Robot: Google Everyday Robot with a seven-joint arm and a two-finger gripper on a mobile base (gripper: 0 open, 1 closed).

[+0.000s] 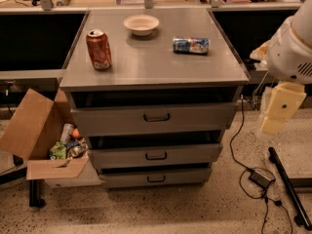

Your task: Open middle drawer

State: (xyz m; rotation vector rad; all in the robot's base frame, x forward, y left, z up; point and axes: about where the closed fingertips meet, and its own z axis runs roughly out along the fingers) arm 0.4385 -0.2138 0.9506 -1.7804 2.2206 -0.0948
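The grey metal cabinet [156, 67] has three stacked drawers. The middle drawer [195, 155] has a front of medium height and a small dark loop handle [156, 156] at its centre. It sits between the taller top drawer [204, 118] and the short bottom drawer [190, 178], with a dark gap above its front. My gripper [273, 123] hangs as a cream-coloured piece under the white arm [292, 48]. It is to the right of the cabinet, about level with the top drawer and well apart from the handle.
On the cabinet top stand a red soda can [99, 49], a white bowl [141, 24] and a blue can lying on its side [190, 45]. An open cardboard box of trash [34, 130] sits at the left. Cables, a power adapter [262, 178] and a black bar [290, 189] lie on the floor at the right.
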